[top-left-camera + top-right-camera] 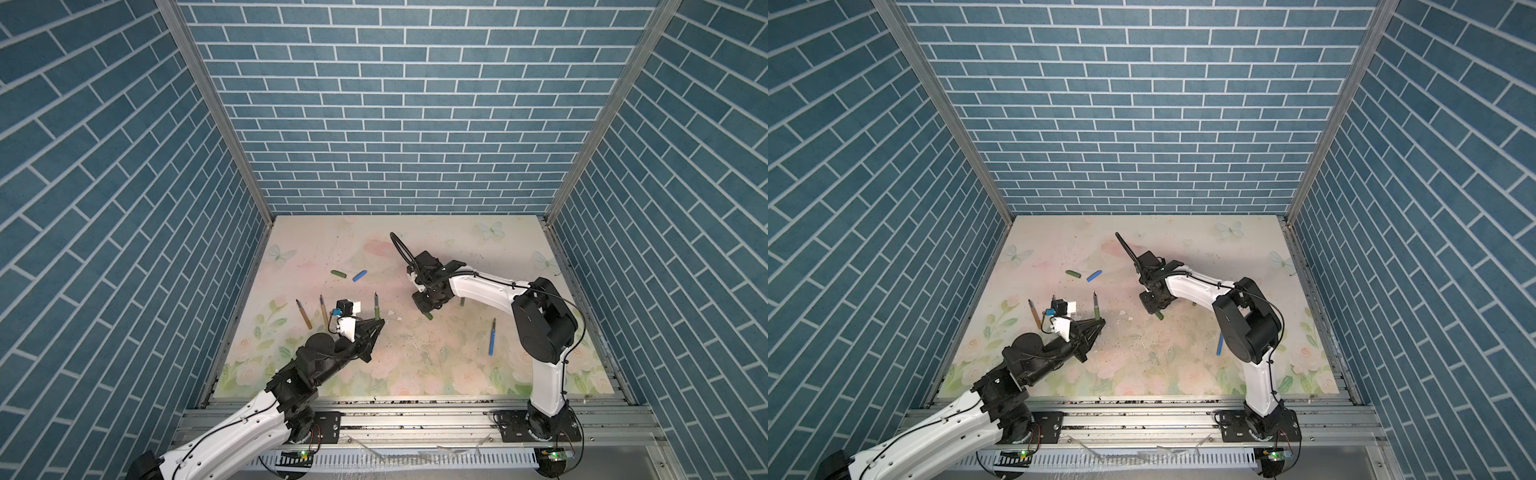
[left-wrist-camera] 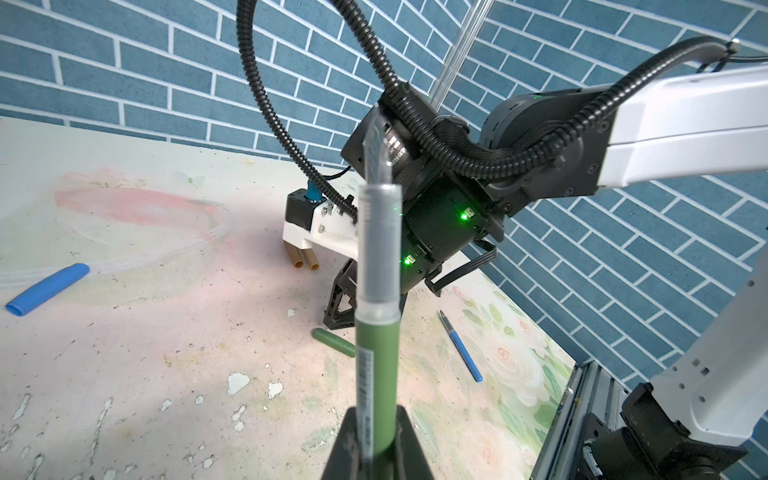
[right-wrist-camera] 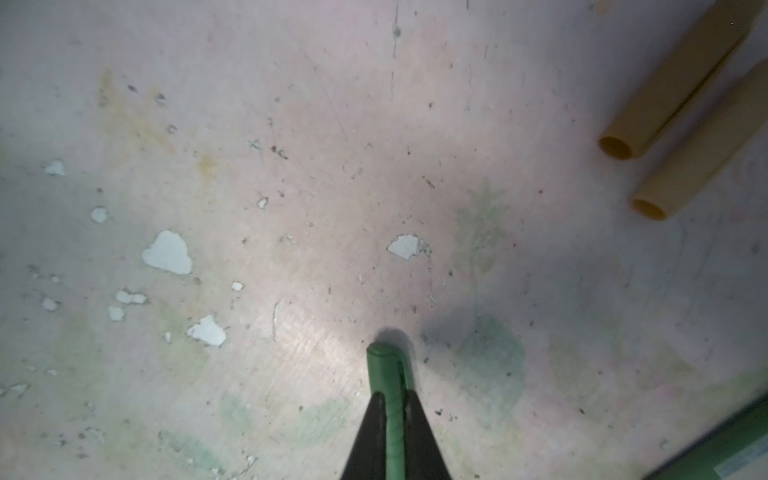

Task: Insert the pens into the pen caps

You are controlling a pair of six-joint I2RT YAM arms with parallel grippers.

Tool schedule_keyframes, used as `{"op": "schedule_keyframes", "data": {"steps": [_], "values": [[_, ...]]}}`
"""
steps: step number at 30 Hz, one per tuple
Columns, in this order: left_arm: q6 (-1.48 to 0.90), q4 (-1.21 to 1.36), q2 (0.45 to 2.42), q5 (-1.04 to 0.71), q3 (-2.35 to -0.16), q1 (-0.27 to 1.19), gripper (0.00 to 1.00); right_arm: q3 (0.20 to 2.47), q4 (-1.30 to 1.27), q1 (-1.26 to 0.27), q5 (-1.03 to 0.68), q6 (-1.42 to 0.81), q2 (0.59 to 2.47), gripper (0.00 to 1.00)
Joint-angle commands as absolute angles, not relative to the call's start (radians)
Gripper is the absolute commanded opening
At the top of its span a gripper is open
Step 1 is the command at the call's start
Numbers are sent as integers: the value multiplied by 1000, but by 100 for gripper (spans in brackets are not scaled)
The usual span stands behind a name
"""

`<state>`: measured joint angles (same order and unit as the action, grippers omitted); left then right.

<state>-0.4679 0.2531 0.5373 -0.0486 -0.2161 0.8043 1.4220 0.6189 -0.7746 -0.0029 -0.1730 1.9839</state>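
My left gripper (image 1: pixel 379 322) (image 2: pixel 376 409) is shut on the lower barrel of a dark green pen (image 1: pixel 376 307) (image 1: pixel 1096 307) (image 2: pixel 376 353), which stands upright with its tip up. To the right, my right gripper (image 1: pixel 428 311) (image 3: pixel 393 395) points down at the mat, its jaws closed on a green pen cap (image 1: pixel 429 316) (image 1: pixel 1159 316) (image 2: pixel 332 340) (image 3: pixel 388 370). That cap lies low against the table. Two tan pen caps (image 3: pixel 673 83) (image 2: pixel 303 261) lie side by side just beyond the right gripper.
A second green cap (image 1: pixel 338 274) and a blue cap (image 1: pixel 360 275) (image 2: pixel 48 289) lie at mid-table. Left of my left wrist lie an orange-brown pen (image 1: pixel 303 314) and a tan pen (image 1: pixel 323 311). A blue pen (image 1: pixel 492 336) (image 2: pixel 461 347) lies near the right arm's base. Brick walls enclose the floral mat (image 1: pixel 415 365).
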Motion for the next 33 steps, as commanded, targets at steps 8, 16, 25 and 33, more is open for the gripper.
{"op": "schedule_keyframes", "data": {"steps": [8, 16, 25, 33], "values": [[-478, 250, 543, -69, -212, 801, 0, 1418, 644, -764, -32, -131, 2009, 14], [-479, 257, 558, -77, -212, 801, 0, 1397, 616, -761, -64, -146, 2015, 16], [-477, 252, 558, -72, -212, 801, 0, 1361, 587, -764, -81, -176, 1990, 19], [-477, 268, 573, -76, -213, 801, 0, 1355, 608, -764, -81, -175, 1927, 24]]}}
